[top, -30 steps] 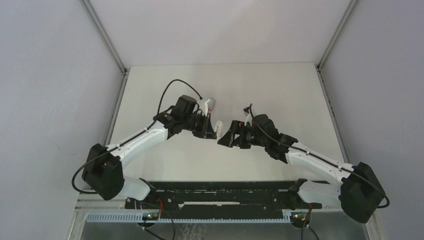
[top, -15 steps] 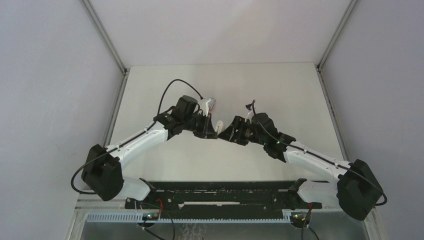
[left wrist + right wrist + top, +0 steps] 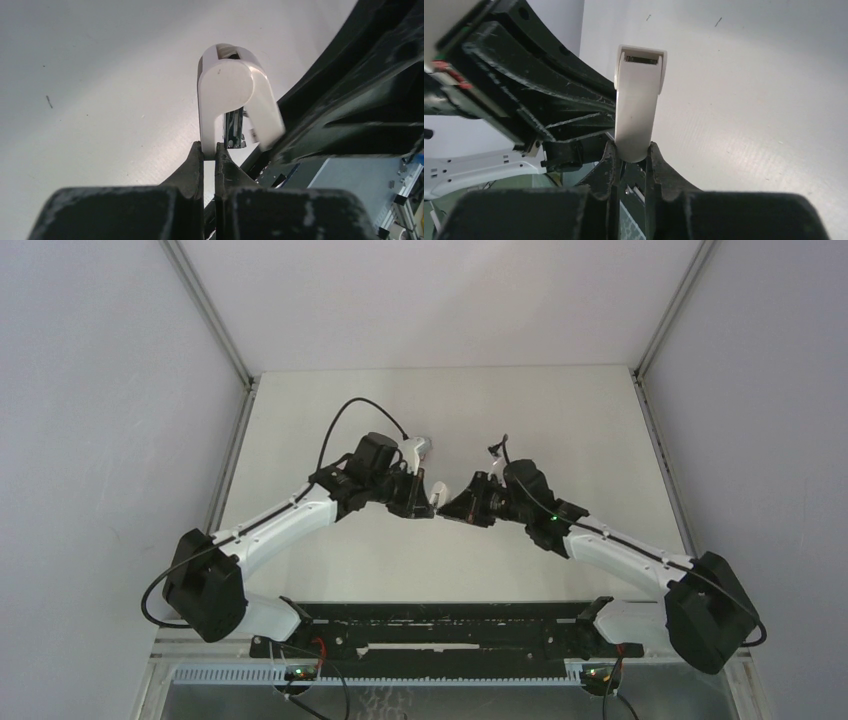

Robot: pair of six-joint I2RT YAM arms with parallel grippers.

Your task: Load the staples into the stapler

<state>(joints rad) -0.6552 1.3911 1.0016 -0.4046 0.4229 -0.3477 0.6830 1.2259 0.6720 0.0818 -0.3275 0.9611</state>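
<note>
A small white stapler [image 3: 225, 85] is held above the table, hinged open into a U. My left gripper [image 3: 209, 150] is shut on one white arm of it, and the metal staple channel [image 3: 234, 129] shows between the two arms. My right gripper [image 3: 631, 151] is shut on the other white arm [image 3: 639, 100], which stands straight up from its fingers. In the top view the two grippers meet at the stapler [image 3: 438, 490], above the middle of the table. The staples are out of view.
The white table [image 3: 560, 410] is bare around the arms but for a small packet partly hidden by the left gripper, with grey walls on both sides. Metal rails [image 3: 215, 320] run along its left and right edges. The arms' black base bar [image 3: 440, 630] lies at the near edge.
My right gripper has moved left to the stapler and shut on its free arm. The left gripper has kept its hold without moving.
</note>
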